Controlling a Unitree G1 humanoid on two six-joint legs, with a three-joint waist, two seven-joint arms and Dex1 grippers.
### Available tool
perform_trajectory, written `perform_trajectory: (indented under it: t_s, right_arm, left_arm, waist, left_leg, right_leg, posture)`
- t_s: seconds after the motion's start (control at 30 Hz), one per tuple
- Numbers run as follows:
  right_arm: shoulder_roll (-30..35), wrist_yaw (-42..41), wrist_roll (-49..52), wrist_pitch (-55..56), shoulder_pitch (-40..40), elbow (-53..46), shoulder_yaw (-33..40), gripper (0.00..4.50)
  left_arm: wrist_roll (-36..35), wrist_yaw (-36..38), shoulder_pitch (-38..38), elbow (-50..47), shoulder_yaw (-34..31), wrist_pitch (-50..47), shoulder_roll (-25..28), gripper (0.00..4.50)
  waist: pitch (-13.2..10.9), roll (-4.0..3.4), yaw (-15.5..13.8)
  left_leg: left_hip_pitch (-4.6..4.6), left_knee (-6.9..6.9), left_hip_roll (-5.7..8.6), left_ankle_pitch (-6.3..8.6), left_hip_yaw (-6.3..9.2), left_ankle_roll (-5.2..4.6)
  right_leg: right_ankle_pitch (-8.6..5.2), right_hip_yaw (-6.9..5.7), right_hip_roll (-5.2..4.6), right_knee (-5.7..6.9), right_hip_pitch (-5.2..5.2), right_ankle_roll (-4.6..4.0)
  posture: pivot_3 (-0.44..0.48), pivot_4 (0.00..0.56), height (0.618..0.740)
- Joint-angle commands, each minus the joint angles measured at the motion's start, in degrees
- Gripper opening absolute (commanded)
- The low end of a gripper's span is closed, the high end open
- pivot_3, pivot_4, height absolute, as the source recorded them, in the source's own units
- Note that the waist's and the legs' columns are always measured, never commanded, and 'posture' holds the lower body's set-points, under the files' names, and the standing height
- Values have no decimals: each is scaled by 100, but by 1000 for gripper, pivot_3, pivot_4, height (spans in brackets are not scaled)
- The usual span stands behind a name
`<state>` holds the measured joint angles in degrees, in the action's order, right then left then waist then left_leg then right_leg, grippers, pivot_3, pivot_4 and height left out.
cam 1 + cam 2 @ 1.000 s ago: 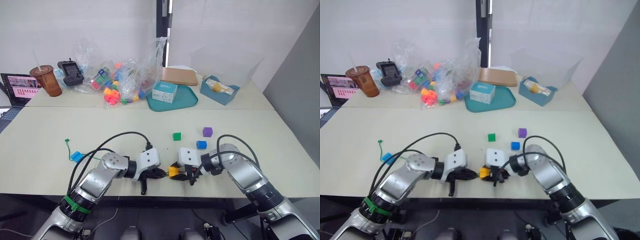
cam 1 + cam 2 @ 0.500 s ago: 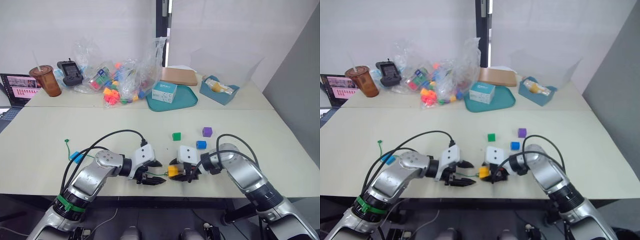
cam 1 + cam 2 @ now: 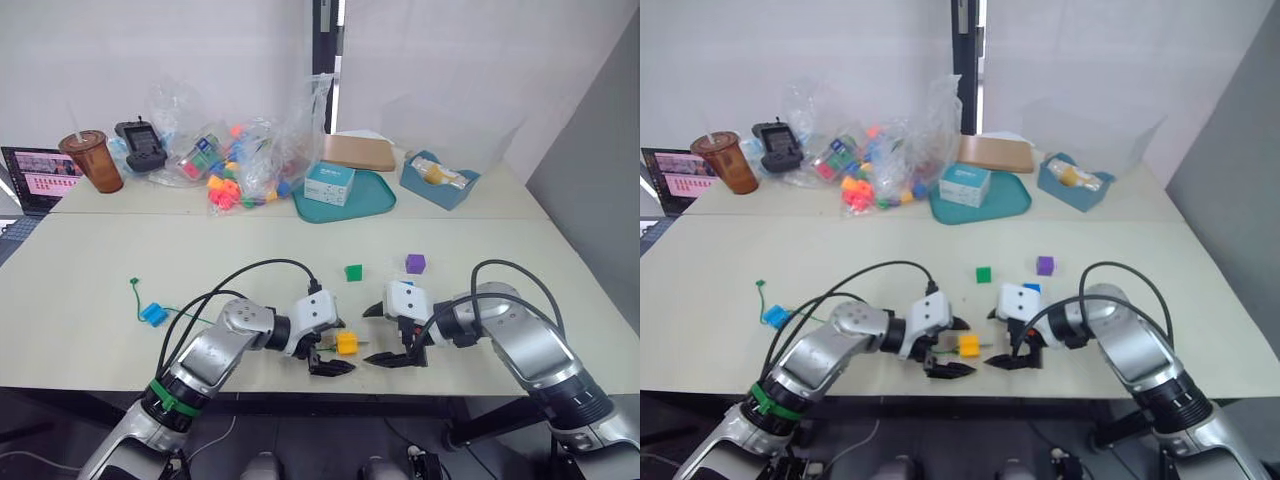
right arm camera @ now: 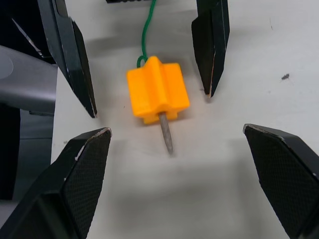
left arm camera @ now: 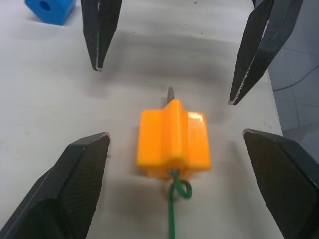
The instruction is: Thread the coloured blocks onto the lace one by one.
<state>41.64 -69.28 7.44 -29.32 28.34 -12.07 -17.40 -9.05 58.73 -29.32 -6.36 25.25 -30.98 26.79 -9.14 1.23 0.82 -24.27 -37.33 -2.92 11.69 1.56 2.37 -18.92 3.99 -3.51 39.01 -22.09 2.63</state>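
Orange-yellow block (image 5: 173, 139) lies on the table (image 3: 200, 270), with the lace (image 5: 172, 219) through it and the dark tip (image 4: 166, 133) poking out. Left gripper (image 3: 328, 346) and right gripper (image 3: 391, 338) flank the block, both spread wide, holding nothing. Likely next: pinch the tip and pull through. The lace's far run toward the light blue block (image 3: 152, 313) is hard to trace.

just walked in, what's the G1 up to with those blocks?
It is threading blocks onto a green lace. The orange-yellow block lies on the table near the front edge with the lace through it and the dark tip poking out the far side. The left gripper and right gripper are both open on either side of it, holding nothing. The green, purple and dark blue blocks lie loose behind; the light blue block is off to the left.
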Motion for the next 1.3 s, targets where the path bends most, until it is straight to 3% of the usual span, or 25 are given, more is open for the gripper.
perform_trajectory:
  t_s: [0.03,0.33,0.37,0.77,1.0,1.3]
  right_arm:
    - [66,35,4,216,35,-124,78,4463]
    - [45,38,-225,561,68,119,-201,4500]
    - [39,33,-251,605,79,152,-232,3930]
    - [-58,32,-385,843,88,294,-404,7]
    - [-38,20,-389,866,79,290,-376,0]
    - [-5,-28,-299,740,117,138,-291,0]
  left_arm:
    - [141,27,-79,91,124,215,-34,4500]
    - [242,87,-110,198,161,312,-68,1719]
    - [257,93,-112,206,159,316,-68,1398]
    - [263,122,-129,222,93,302,-52,1384]
    - [217,186,-92,180,-26,284,112,1384]
    - [-496,896,594,-232,-1023,354,1316,1384]
  waist:
    - [0,0,-1]
    - [0,0,-11]
    - [0,0,-11]
    - [0,0,-10]
    - [0,0,-10]
    - [0,-1,41]
  left_leg:
    - [1,1,0,0,0,0]
    - [-1,0,0,0,-1,0]
    - [0,0,0,0,-1,0]
    - [0,0,0,0,-1,0]
    - [0,0,0,0,0,0]
    - [4,5,-4,0,0,0]
  right_leg:
    - [0,0,0,0,0,0]
    - [0,0,0,-1,1,0]
    - [0,0,0,-1,1,0]
    - [0,0,0,-1,1,0]
    - [0,0,0,-1,1,0]
    - [0,0,3,1,-2,0]
  posture:
    - [0,150,740]
    - [0,150,740]
    - [0,150,740]
    - [0,150,740]
    - [0,150,740]
    - [0,150,740]
